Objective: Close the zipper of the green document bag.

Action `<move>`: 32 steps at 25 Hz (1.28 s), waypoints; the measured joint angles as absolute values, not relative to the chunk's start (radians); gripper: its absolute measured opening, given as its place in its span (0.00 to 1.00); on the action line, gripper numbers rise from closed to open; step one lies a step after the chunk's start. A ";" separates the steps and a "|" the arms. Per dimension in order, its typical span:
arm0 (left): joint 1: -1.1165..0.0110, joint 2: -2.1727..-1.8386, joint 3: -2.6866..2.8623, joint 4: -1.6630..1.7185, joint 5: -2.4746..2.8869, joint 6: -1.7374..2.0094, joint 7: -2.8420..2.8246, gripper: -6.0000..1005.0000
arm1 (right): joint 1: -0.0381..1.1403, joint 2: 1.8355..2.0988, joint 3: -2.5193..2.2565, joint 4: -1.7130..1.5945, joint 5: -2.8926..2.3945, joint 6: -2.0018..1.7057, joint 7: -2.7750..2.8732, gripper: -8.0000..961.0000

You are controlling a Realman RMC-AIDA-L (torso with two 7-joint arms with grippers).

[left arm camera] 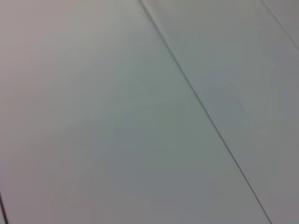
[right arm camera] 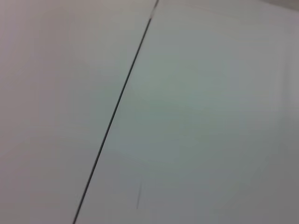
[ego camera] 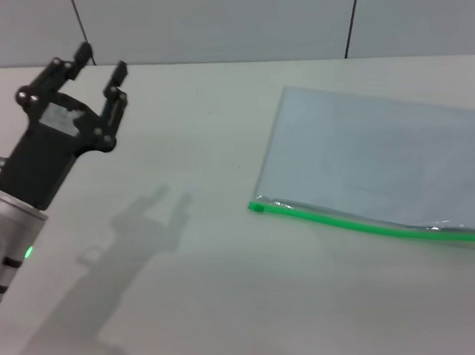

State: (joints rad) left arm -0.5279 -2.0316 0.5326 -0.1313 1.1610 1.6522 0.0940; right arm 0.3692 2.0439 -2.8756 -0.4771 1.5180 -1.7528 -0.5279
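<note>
The green document bag lies flat on the table at the right of the head view, a pale blue-grey pouch. Its zipper runs as a bright green strip along the near long edge, with a small green tab at the left end. My left gripper hovers at the far left, raised above the table and well away from the bag, its black fingers open with nothing between them. The right gripper is out of view. Both wrist views show only plain pale surfaces with a dark seam.
The pale table stretches between the left arm and the bag. A grey wall with dark seams rises behind the table's far edge. The arm's shadow falls on the table near the middle left.
</note>
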 joint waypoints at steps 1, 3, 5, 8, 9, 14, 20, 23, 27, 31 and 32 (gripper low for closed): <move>-0.525 -2.031 0.532 -0.125 1.158 1.658 0.068 0.42 | 0.369 2.043 -2.876 -0.472 1.512 -1.755 -0.502 0.79; -0.520 -2.031 0.532 -0.113 1.152 1.672 0.011 0.42 | 0.371 2.043 -2.876 -0.466 1.507 -1.755 -0.468 0.84; -0.519 -2.031 0.532 -0.108 1.135 1.685 -0.050 0.42 | 0.373 2.043 -2.876 -0.465 1.507 -1.752 -0.435 0.87; -0.517 -2.030 0.532 -0.106 1.101 1.698 -0.139 0.42 | 0.378 2.043 -2.876 -0.463 1.507 -1.748 -0.398 0.89; -0.514 -2.028 0.532 -0.100 1.090 1.700 -0.177 0.42 | 0.379 2.043 -2.876 -0.463 1.508 -1.747 -0.391 0.90; -0.498 -2.026 0.540 -0.048 1.086 1.701 -0.323 0.42 | 0.399 2.043 -2.876 -0.467 1.500 -1.719 -0.327 0.90; -0.497 -2.026 0.545 -0.042 1.088 1.710 -0.360 0.42 | 0.410 2.043 -2.876 -0.471 1.492 -1.701 -0.325 0.90; -0.498 -2.026 0.546 -0.042 1.088 1.719 -0.360 0.42 | 0.413 2.045 -2.876 -0.473 1.486 -1.694 -0.325 0.90; -0.496 -2.026 0.538 -0.041 1.084 1.730 -0.361 0.42 | 0.416 2.045 -2.876 -0.480 1.484 -1.693 -0.325 0.89; -0.490 -2.025 0.536 -0.041 1.074 1.744 -0.362 0.41 | 0.416 2.045 -2.876 -0.481 1.483 -1.697 -0.324 0.89; -0.490 -2.025 0.536 -0.041 1.074 1.744 -0.362 0.41 | 0.416 2.045 -2.876 -0.482 1.483 -1.698 -0.324 0.89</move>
State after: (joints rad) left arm -0.4900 -2.0245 0.5358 -0.0413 1.0741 1.7437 -0.3621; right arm 0.4157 2.0448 -2.8762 -0.4819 1.4830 -1.6978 -0.3242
